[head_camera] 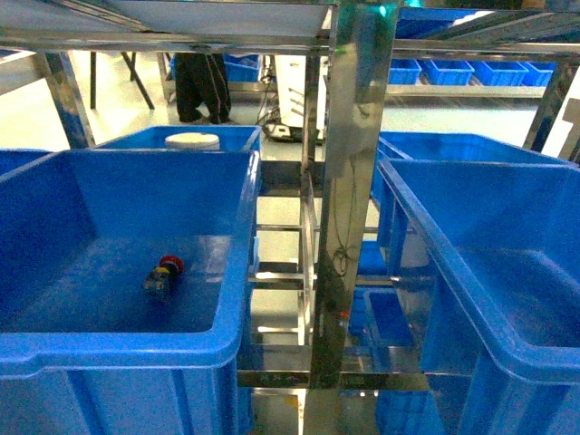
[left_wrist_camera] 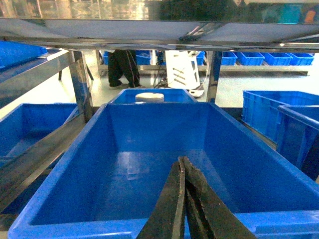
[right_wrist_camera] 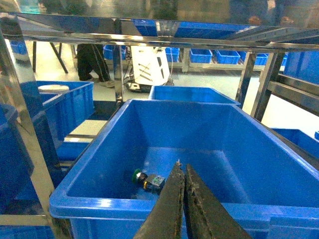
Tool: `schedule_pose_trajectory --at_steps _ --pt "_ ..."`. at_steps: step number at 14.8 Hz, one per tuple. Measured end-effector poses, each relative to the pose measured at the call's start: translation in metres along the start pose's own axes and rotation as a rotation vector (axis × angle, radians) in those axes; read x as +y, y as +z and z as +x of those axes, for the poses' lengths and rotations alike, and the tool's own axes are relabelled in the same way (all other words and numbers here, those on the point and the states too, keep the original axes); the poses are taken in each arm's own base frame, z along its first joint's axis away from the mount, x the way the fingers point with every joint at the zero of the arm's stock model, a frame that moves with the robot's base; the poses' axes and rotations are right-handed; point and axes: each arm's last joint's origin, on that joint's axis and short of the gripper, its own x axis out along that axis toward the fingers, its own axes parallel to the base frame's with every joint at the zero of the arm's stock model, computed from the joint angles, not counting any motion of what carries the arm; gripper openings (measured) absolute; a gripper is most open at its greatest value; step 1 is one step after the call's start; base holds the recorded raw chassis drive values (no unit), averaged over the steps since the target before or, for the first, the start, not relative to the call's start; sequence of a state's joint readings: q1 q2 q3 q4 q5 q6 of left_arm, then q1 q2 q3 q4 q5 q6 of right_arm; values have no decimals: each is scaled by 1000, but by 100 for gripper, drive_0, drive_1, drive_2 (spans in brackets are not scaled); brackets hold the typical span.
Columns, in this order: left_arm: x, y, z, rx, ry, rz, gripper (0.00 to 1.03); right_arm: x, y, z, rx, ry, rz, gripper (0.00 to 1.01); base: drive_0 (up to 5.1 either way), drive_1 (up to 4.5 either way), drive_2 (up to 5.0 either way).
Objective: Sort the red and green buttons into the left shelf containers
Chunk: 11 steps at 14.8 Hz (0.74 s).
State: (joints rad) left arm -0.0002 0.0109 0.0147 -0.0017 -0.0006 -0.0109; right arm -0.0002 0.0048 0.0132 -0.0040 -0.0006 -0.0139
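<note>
You cannot see either gripper from the head camera; each shows only in its own wrist view. There the left gripper has its black fingers pressed together with nothing between them, above the near rim of the left blue bin. The right gripper is likewise closed and empty, over the near rim of the right blue bin.

The red button lies on its side on the floor of the left blue bin, left of the steel shelf post. Its long axis runs diagonally, cap toward the far right. The left wrist view does not show it.

The green button lies tipped over on the right bin's floor, cap pointing left, its base partly blurred.
</note>
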Motion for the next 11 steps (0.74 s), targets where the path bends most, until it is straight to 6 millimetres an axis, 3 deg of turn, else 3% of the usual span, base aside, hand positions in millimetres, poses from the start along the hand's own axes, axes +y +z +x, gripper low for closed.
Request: schedule_pose_trajectory --at_steps 1,9,11 --pt "0 0 0 2 0 0 3 0 0 0 0 0 0 2 0 0 0" --pt "0 0 0 2 0 1 100 0 0 0 0 0 0 100 0 0 0" --pt "0 0 0 2 0 1 98 0 0 0 0 0 0 98 0 0 0"
